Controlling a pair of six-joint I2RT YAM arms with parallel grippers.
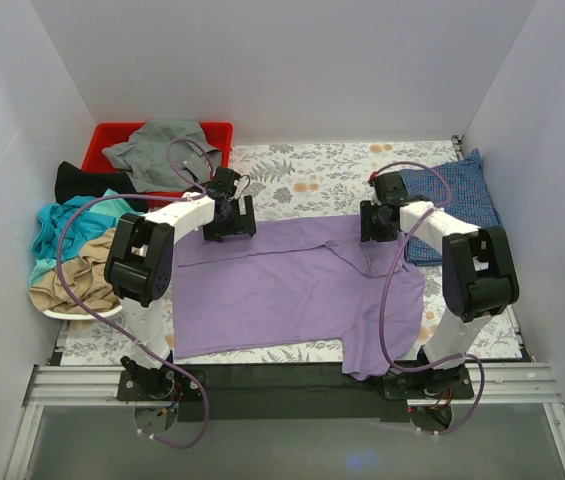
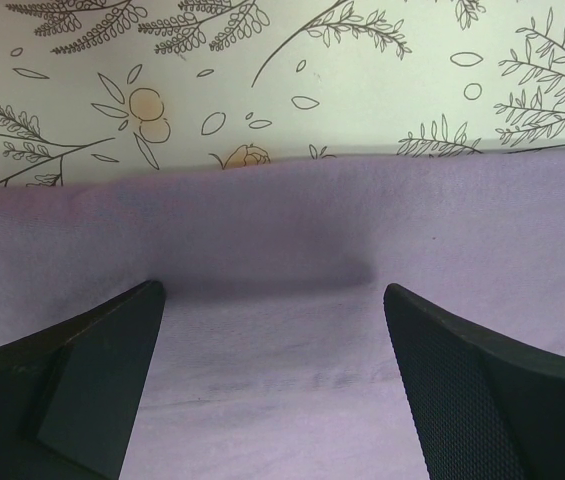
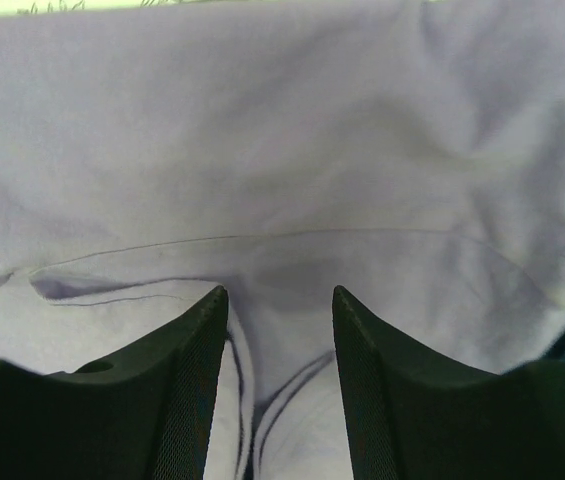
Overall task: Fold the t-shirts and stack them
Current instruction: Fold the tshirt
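Observation:
A lavender t-shirt lies spread flat on the floral table cover, one sleeve hanging over the near edge. My left gripper hovers over the shirt's far left edge. In the left wrist view it is open wide, with only flat lavender cloth beneath. My right gripper is at the shirt's far right corner. Seen from the right wrist, it stands half closed, with loose folds of the lavender shirt beneath its empty fingers. A blue checked t-shirt lies folded at the right.
A red bin at the back left holds a grey shirt. Black, teal and tan shirts are heaped at the left edge. White walls close in on three sides.

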